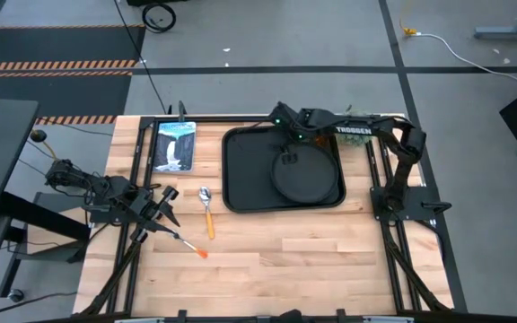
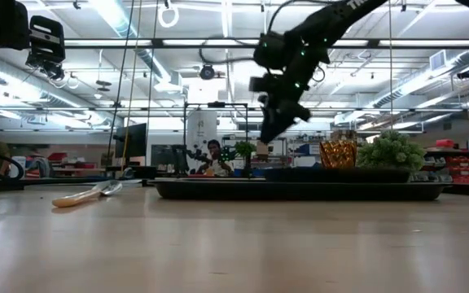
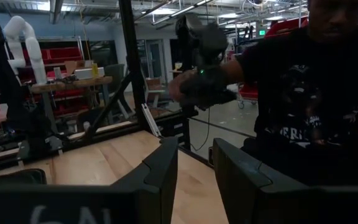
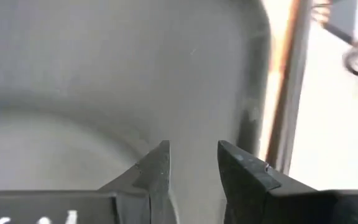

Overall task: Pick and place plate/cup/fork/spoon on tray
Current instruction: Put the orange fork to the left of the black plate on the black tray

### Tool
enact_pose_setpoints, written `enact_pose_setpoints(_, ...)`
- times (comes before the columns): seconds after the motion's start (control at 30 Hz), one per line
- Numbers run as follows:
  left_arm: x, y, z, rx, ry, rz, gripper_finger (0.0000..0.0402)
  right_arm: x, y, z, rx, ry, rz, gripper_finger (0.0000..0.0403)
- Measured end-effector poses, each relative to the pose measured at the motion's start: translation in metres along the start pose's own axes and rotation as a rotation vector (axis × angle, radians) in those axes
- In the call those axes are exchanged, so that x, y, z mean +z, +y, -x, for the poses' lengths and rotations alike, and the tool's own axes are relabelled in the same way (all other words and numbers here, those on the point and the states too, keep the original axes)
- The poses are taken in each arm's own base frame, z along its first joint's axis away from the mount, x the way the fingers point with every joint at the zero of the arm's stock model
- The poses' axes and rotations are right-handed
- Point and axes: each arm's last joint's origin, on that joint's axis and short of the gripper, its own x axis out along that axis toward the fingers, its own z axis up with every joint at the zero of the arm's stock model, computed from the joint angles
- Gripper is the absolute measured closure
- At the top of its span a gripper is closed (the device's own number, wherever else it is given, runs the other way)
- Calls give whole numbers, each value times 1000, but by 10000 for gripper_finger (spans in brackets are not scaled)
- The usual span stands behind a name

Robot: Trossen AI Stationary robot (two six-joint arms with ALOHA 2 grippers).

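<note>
The black tray lies at the table's middle, with the round black plate lying flat in its right half. My right gripper hangs open and empty above the plate's far-left rim; it points down in the low view. The right wrist view shows the plate below its fingers. The spoon and the fork lie on the wood left of the tray. The amber cup stands behind the tray. My left gripper is open and empty beside the spoon.
A blue-white booklet lies at the far left of the tray. A fuzzy green plant ball stands next to the cup. A person in a black shirt stands beyond the table. Bare wood lies near the front edge.
</note>
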Motion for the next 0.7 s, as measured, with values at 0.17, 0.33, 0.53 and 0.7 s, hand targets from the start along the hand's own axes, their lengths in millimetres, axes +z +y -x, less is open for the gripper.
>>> enact_pose_setpoints(0.17, 0, 0, 0, 0, -1, 0, 292, 25, 8, 5, -47, -140, -214, 262)
enact_pose_setpoints(0.33, 1, 0, 0, 0, -7, -4, 292, 38, 24, 9, -15, -167, -271, 263)
enact_pose_setpoints(0.53, 1, 1, 0, 47, -11, -60, 292, 52, 50, 33, 39, -190, -298, 263)
enact_pose_setpoints(0.7, 2, 3, 0, 86, -9, -63, 292, 64, 68, 61, 65, -248, -275, 264)
